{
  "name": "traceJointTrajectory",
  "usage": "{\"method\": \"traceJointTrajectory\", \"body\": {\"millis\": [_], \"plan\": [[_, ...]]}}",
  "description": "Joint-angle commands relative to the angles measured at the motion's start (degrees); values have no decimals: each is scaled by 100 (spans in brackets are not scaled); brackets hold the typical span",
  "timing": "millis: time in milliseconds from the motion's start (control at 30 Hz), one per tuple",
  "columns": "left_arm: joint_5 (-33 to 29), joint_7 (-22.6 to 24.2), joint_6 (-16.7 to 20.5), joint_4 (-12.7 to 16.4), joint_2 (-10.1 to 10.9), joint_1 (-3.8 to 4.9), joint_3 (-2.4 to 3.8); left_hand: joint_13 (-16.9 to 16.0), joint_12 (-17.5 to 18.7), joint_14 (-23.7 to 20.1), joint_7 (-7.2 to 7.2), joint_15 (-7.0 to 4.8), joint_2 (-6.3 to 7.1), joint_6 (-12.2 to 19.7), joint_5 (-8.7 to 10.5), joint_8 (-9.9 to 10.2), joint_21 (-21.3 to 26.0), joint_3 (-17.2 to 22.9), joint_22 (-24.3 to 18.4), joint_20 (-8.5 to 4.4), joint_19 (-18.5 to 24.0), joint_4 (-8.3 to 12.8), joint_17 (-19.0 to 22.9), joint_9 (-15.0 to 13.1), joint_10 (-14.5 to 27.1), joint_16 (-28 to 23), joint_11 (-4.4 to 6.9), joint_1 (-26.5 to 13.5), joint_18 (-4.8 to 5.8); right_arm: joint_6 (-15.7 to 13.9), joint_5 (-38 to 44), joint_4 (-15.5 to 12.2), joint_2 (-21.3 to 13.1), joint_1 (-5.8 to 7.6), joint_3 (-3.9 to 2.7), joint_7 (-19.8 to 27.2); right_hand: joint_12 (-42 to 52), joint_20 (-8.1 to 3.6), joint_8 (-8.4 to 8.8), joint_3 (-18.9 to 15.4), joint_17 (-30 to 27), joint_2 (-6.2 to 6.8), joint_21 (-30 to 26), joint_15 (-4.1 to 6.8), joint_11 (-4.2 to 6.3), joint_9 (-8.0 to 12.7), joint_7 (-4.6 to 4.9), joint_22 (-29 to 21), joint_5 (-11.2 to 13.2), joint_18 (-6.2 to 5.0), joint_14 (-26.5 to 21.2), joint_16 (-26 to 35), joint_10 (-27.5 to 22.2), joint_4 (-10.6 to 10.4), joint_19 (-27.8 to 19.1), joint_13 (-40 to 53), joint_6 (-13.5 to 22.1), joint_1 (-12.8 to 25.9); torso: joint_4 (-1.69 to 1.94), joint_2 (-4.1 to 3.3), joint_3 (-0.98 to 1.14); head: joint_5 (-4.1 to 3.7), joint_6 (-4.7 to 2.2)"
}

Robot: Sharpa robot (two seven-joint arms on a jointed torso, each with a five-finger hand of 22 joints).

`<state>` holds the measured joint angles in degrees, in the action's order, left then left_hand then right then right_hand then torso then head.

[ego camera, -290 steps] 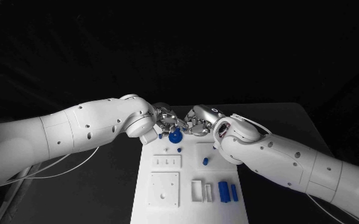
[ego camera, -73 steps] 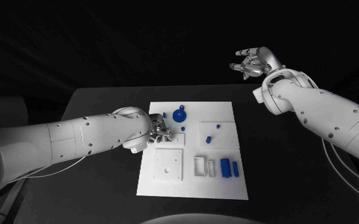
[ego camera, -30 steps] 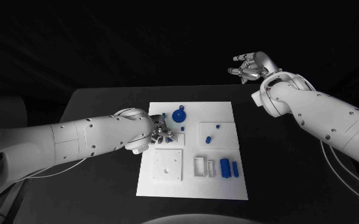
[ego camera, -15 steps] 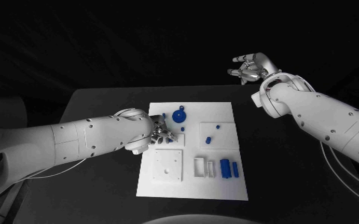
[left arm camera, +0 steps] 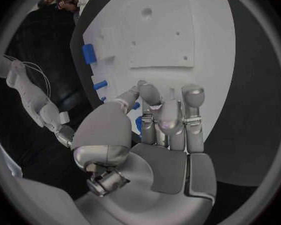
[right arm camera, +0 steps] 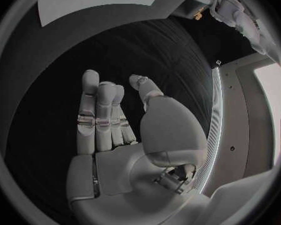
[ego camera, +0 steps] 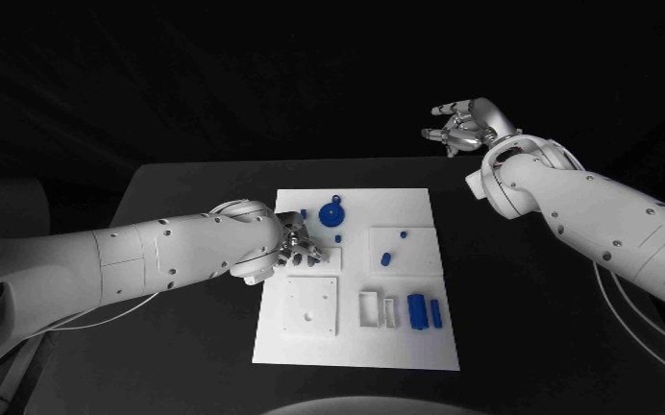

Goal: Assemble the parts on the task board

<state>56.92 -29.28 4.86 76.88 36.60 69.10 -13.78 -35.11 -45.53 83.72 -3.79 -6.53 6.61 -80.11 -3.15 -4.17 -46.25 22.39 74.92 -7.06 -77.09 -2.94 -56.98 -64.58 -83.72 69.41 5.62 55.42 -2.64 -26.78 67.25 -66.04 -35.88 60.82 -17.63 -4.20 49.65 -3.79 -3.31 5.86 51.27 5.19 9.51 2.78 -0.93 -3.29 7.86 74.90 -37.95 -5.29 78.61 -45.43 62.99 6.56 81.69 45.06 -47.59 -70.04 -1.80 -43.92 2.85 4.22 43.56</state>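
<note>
Two hands, one working: left hand (ego camera: 294,250) sits at the task board (ego camera: 416,206) 9 o'clock edge, fingers (left arm camera: 172,110) curled down; a small blue part (left arm camera: 139,125) shows at the fingertips, grip unclear. Probably seating it; next move needs alignment. Right hand (ego camera: 464,126) is raised at 2 o'clock, fingers loosely spread, holding nothing. Blue disc (ego camera: 330,214) and blue bars (ego camera: 423,311) sit nearby, unobstructed.

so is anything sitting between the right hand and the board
Nothing visible. The right hand is raised beyond the table's far right corner, holding nothing, with only bare black table between it and the white board. The left hand works at the board's left edge.
</note>
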Motion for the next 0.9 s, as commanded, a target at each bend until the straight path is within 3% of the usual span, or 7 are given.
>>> {"method": "traceJointTrajectory", "body": {"millis": [33, 67, 200, 433, 567, 633, 900], "plan": [[29, 113, -122, -10, -1, -4, 1, 0, -28, -29, 17, 21, -287, -17, -209, 5, 10, -835, 351, 9, -20, 135, -16, -40, -269, -1, 7, -43, 111, 50, 61, -4, -2, -13, -3, 8, 6, -19, 3, 3, -3, -21, 15, 20, -3, -5, -2, 98, -41, -53, -36, -9, -37, 41, -15, -2, 2, -38, 0, 1, 4, -6, 4], [20, 119, -128, -13, 0, -4, 1, 0, -30, -26, 22, 18, -591, -23, -290, 10, 9, -1489, 351, 16, -20, 148, -15, -39, -268, -1, -2, 69, 104, 53, 67, -3, -2, -18, -3, 7, 6, -19, 3, 3, -3, -21, 15, 20, -3, -5, -2, 98, -41, -53, -36, -9, -37, 41, -15, -2, 2, -38, -3, 3, 7, -1, 3], [-3, 141, -143, -21, 2, -4, 1, -1, -31, -25, 10, 20, -597, -19, -119, 7, 3, -1752, 352, 17, -20, 109, -17, -16, -269, 1, -5, 120, 103, 58, 78, 0, -1, -34, -3, 5, 1, -18, 5, 5, -4, -18, 14, 18, -5, -4, 0, 99, -33, -53, -36, -9, -30, 41, -16, -8, 11, -14, -4, 0, 8, 0, -2], [-23, 164, -131, -28, 13, -4, 2, 1, -27, -29, 6, 10, -39, -59, 26, 8, -1, -1499, 352, 2, -18, -495, -32, 3, -270, 10, 0, 135, 109, 61, 86, 6, 1, -56, -3, 4, 2, -18, 5, 4, -4, -17, 14, 18, -5, -4, 1, 99, -30, -53, -36, -9, -29, 40, -16, -8, 13, -12, -6, 2, 9, 8, -5], [-37, 186, -129, -11, 45, -4, 3, 8, -15, -42, -3, -11, 267, -91, 26, 13, 0, -1456, 352, -39, -21, -1110, -42, 27, -272, 3, 14, 366, 138, 64, 87, 7, -1, -62, -3, 4, 0, -18, 6, 2, -5, -19, 14, 18, -5, -4, 0, 99, -32, -53, -36, -7, -29, 40, -14, -11, 24, -3, -6, 1, 6, 3, -15], [-54, 189, -121, 8, 71, -3, 4, 10, -12, -38, 1, -16, 387, -92, 39, 16, 10, -1516, 349, -50, -17, -1283, -51, 34, -273, 6, 14, 439, 149, 66, 86, 8, -3, -67, -3, 4, 0, -18, 6, 2, -5, -19, 14, 18, -5, -4, 0, 99, -32, -53, -36, -7, -29, 40, -14, -11, 24, -3, -6, -1, 3, -3, -18], [-78, 171, -71, 111, 172, 13, 6, 15, -4, -41, 9, -23, 518, -65, 36, 24, 31, -1602, 344, -68, -21, -1375, -38, 68, -272, -14, 11, 398, 159, 72, 72, 24, -4, -81, -3, 2, 0, -18, 6, 2, -5, -19, 14, 18, -5, -4, 0, 99, -32, -53, -36, -7, -29, 40, -14, -11, 24, -3, -2, 0, 2, -22, -31]]}}
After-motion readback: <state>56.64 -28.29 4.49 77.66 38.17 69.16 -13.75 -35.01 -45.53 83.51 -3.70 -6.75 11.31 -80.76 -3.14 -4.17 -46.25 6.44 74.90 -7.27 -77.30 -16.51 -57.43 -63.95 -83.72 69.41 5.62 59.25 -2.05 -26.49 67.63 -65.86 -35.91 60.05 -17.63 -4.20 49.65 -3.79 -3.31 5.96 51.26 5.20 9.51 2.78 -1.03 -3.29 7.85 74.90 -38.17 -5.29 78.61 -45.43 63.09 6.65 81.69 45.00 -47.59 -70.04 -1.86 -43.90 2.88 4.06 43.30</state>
